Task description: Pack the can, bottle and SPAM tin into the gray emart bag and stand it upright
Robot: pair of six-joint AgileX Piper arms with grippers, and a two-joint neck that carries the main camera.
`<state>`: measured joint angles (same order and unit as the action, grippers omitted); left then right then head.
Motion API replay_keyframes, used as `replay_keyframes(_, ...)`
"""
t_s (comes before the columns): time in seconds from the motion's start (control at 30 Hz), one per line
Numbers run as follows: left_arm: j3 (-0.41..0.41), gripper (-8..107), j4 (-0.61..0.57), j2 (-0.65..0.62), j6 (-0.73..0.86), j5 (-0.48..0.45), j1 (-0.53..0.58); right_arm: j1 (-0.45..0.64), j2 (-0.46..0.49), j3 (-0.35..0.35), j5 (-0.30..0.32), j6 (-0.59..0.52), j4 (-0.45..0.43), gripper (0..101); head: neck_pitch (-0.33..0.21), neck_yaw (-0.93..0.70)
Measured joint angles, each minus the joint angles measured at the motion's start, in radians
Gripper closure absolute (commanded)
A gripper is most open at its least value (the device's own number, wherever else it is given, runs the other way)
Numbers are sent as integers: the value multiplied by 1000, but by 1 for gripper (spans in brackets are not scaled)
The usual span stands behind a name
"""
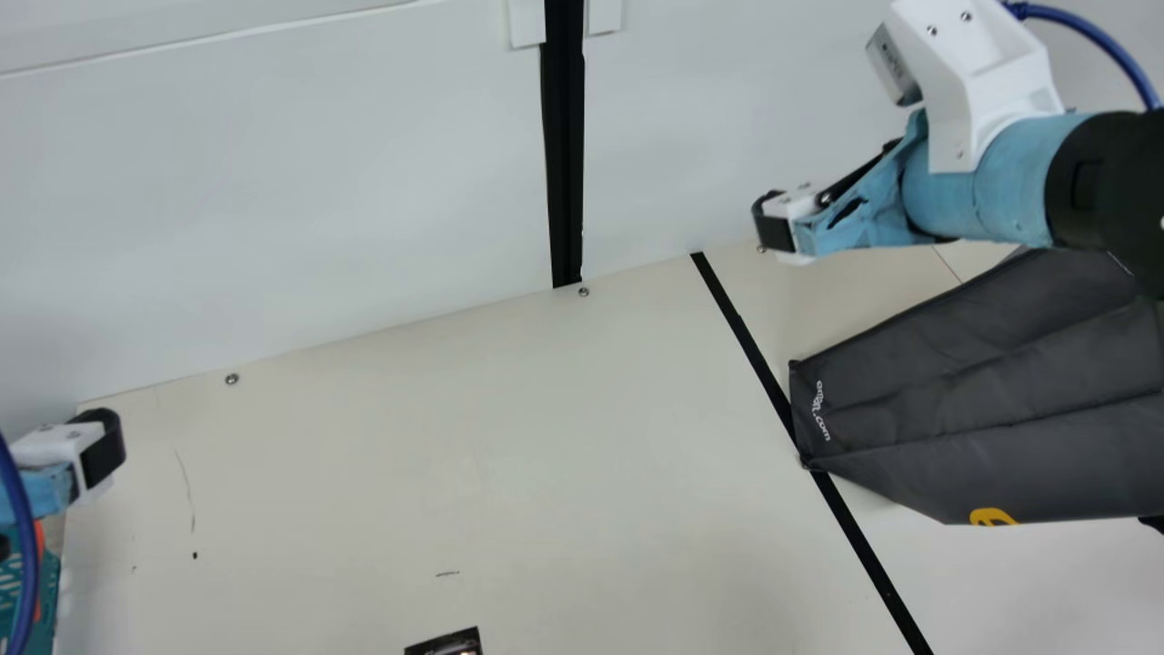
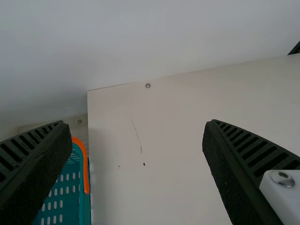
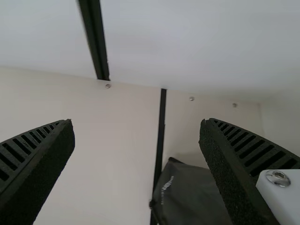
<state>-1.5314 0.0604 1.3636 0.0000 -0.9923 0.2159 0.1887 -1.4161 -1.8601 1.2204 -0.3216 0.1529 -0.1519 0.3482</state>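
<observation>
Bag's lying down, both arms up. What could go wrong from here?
The gray bag has creased, soft-looking sides, so it may slump once stood up. The left gripper hangs near the teal basket; swinging low might clip its rim.

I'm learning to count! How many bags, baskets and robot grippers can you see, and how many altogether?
Gray bag: 1
Teal basket: 1
Grippers: 2, the left gripper and the right gripper
Total: 4
</observation>
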Motion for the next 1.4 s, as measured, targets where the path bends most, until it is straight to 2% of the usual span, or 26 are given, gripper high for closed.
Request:
replay_keyframes(0.27, 0, 9, 0, 0, 0, 0, 0, -22, 45, 114, -4, 5, 80, 6, 0, 0)
replay_keyframes(0.63, 0, 9, 0, 0, 0, 0, 0, -50, 91, 220, -2, 15, 115, 6, 0, 0)
replay_keyframes(1.4, 0, 9, 0, 0, 0, 0, 0, -50, 91, 222, -2, 16, 116, 6, -2, 0)
